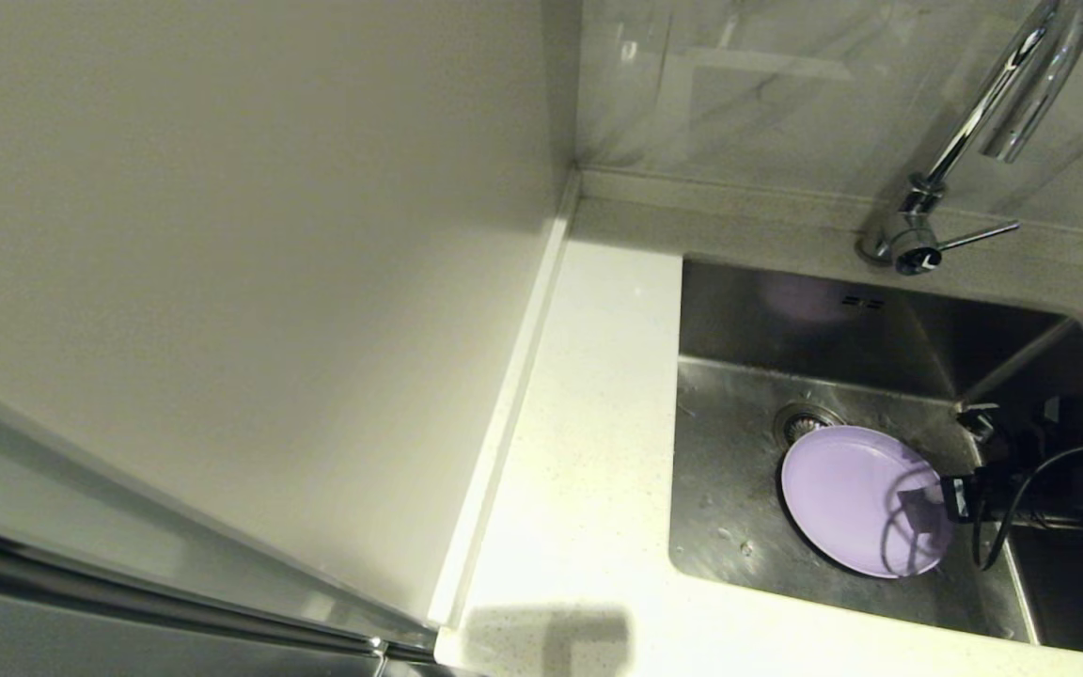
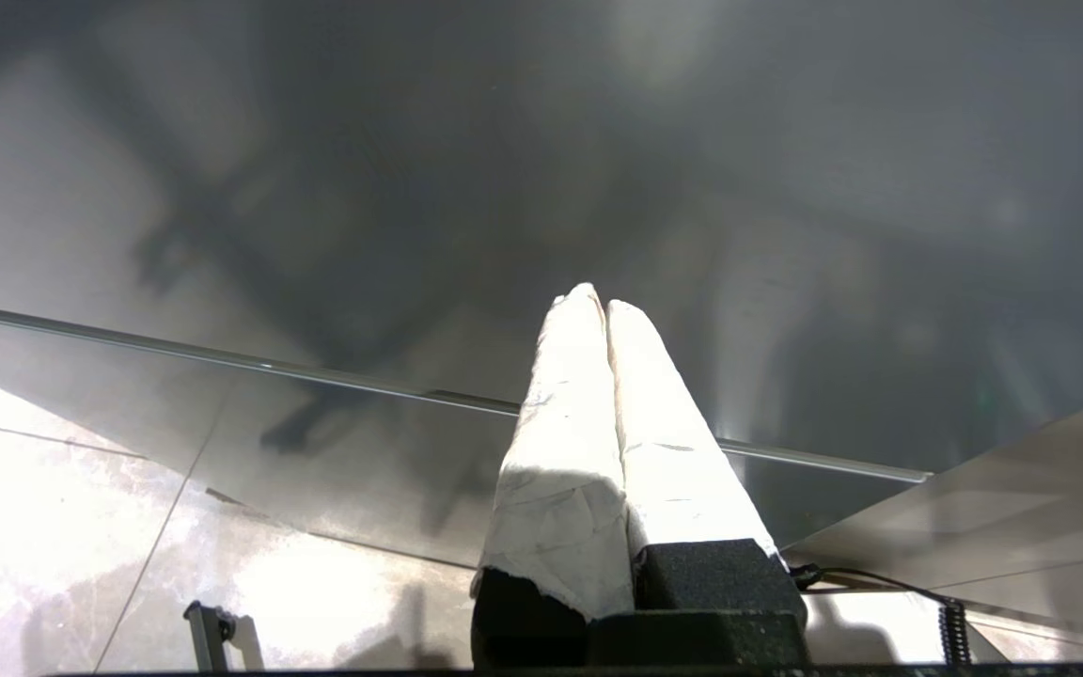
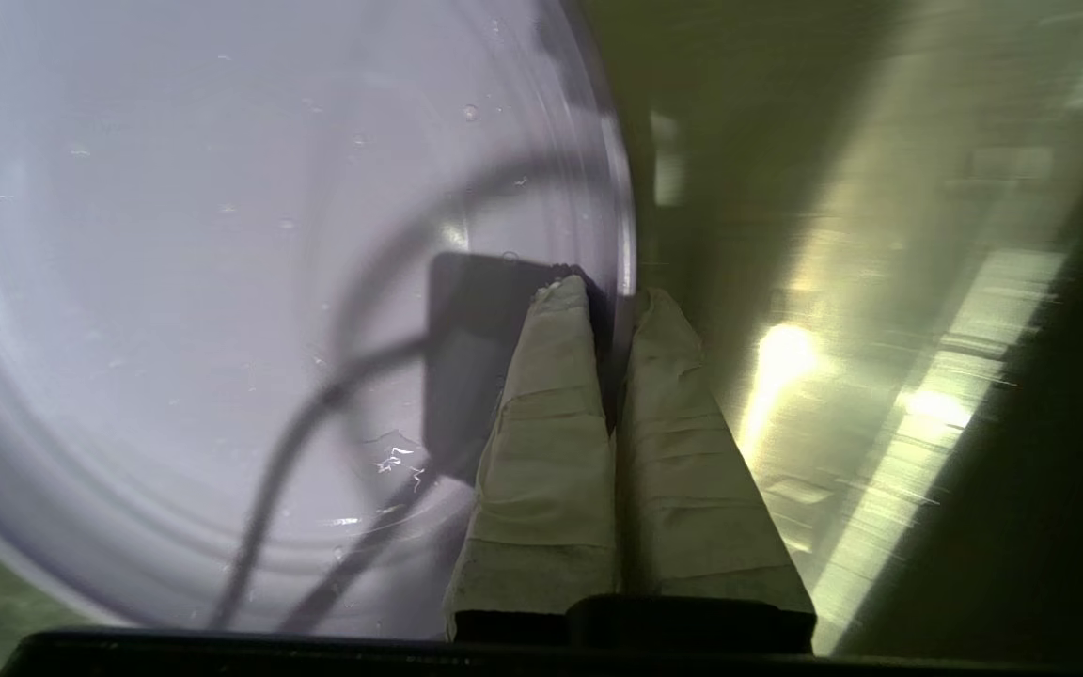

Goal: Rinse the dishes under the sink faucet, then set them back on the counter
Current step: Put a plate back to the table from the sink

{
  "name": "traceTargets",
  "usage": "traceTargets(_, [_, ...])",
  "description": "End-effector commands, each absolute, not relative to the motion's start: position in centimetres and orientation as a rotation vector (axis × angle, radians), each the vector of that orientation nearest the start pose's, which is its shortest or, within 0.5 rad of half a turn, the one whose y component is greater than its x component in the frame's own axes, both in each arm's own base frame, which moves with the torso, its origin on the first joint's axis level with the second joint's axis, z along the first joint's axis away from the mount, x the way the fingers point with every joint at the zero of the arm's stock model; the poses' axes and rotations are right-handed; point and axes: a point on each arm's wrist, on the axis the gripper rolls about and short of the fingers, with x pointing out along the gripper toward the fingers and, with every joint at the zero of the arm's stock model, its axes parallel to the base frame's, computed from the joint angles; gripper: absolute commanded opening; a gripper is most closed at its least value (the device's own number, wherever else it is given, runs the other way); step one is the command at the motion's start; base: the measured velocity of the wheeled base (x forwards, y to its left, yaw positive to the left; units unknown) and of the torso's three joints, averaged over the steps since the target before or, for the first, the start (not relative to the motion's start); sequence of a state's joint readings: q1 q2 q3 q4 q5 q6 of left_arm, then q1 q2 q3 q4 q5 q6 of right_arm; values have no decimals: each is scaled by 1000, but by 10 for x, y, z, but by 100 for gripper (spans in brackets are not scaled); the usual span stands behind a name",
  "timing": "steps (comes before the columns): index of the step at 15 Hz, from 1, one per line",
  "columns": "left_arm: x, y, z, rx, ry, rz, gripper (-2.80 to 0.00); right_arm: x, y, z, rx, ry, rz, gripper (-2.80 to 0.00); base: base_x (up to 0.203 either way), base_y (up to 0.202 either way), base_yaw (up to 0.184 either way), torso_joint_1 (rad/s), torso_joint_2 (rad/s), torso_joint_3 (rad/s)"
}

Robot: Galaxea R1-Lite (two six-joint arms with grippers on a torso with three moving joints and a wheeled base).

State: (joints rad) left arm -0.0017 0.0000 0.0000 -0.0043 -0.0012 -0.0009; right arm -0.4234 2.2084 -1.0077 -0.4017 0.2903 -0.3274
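Faucet (image 1: pixel 993 103) spout over sink (image 1: pixel 739 508)

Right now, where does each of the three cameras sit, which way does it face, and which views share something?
Head view: high on the robot, facing down at the white speckled counter, steel sink and chrome gooseneck faucet; the right arm shows.
Left wrist view: behind the shut left tool, facing a grey reflective panel and floor tiles.
Right wrist view: behind the right tool, shut on the flat lilac round plate.
Shared: head and right wrist views both show the plate.
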Motion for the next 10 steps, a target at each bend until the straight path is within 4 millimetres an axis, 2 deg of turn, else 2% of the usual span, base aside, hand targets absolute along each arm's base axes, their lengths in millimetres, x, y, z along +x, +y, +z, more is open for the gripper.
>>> traceTargets(1, [-23,0,75,-2,-2,-2,-280,346,-155,65,-77,687,-62,-280,0,0,0,0,0,0])
traceTargets(4, [-23,0,75,-2,-3,-2,-280,332,-153,109,-137,601,-146,-280,0,0,0,0,0,0])
traceTargets(7, [-23,0,75,-2,-2,-3,-280,304,-143,156,-194,506,-225,-280,0,0,0,0,0,0])
traceTargets(10, [-23,0,75,-2,-2,-3,-280,271,-135,186,-246,427,-332,-280,0,0,0,0,0,0])
